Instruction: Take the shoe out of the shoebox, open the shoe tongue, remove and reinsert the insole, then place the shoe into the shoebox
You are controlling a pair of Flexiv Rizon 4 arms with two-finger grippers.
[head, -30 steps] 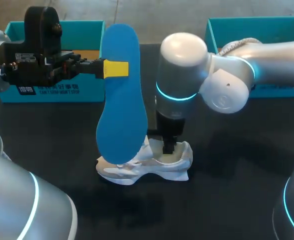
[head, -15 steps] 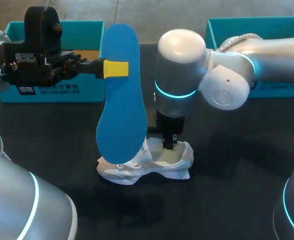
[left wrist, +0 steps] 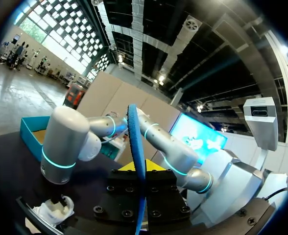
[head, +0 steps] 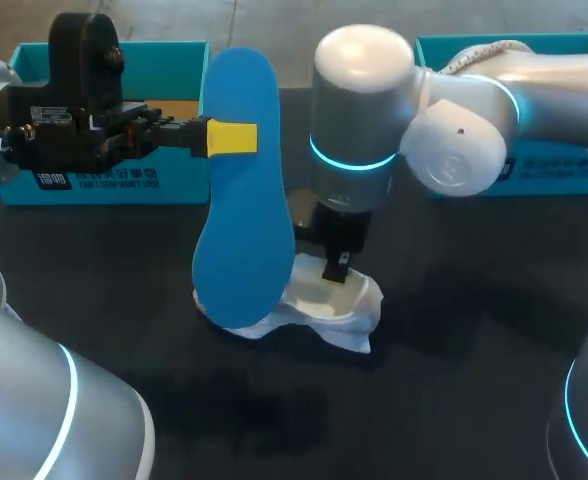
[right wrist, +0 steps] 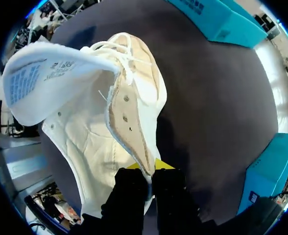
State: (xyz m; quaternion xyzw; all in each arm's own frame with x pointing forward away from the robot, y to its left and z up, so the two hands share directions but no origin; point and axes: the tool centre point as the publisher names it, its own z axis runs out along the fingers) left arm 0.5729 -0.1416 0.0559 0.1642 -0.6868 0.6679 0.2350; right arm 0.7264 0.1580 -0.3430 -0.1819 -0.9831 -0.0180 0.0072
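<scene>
The right gripper (right wrist: 145, 169) pinches the white shoe (right wrist: 85, 132) by its side wall, one yellow tip on each face. The shoe runs toward the gripper's eleven o'clock, its tongue (right wrist: 46, 78) folded open. A teal shoebox (right wrist: 217, 22) stands on the dark counter (right wrist: 207, 98) at one o'clock.

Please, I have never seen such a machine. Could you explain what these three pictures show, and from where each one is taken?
This is a robot with two arms at a dark table. One picture looks down from above and behind it; the two round ones come from cameras on its wrists. The left claw holds a blue insole upright in the air; its own camera sees the insole edge-on. The right claw pinches the rim of a white shoe with its tongue folded open. Two turquoise shoeboxes stand at the back: the left box and the right box.
</scene>
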